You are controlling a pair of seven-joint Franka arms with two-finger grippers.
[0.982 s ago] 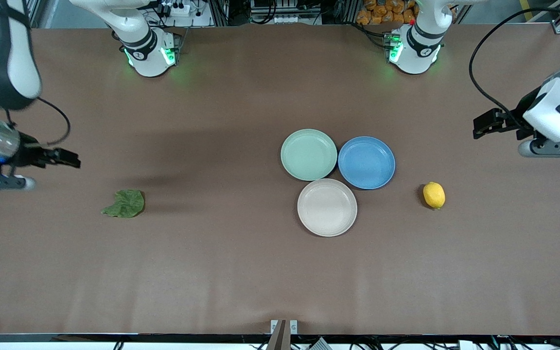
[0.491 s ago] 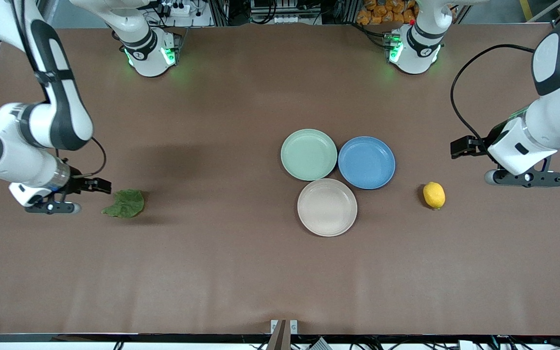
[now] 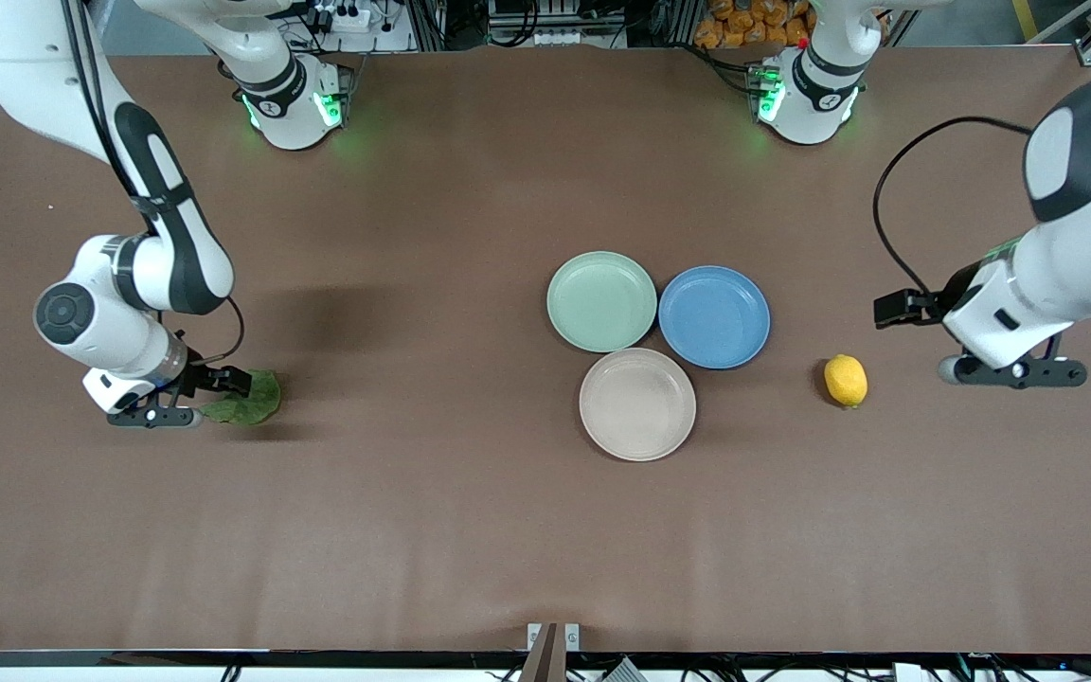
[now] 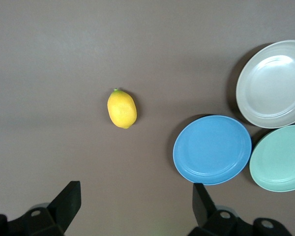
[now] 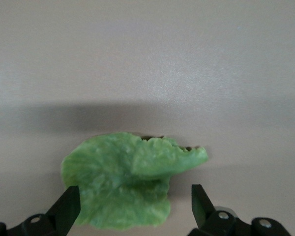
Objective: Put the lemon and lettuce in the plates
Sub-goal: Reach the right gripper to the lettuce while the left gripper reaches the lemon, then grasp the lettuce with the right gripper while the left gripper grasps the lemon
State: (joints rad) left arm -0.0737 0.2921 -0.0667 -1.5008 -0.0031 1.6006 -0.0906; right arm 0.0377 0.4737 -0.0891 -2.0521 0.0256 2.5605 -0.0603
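Where brown, a bare table (image 3: 470,530).

Both arms (image 3: 129,189) were glossy white shells with rounded joints, broken by black bands and panels along the links. Each round base (image 3: 292,104) wore a black collar and glowed green at its sides. The right arm's elbow joint ended in a grey circular cap (image 3: 62,311), and a silvery cuff sat just above its wrist. A thin black cable (image 3: 896,199) looped from the left arm's forearm down to a black block at its wrist; a shorter black cable curved beside the right wrist. The fingers (image 4: 69,199) were matt black, wedge-shaped, mounted on black bodies with small round screw holes.
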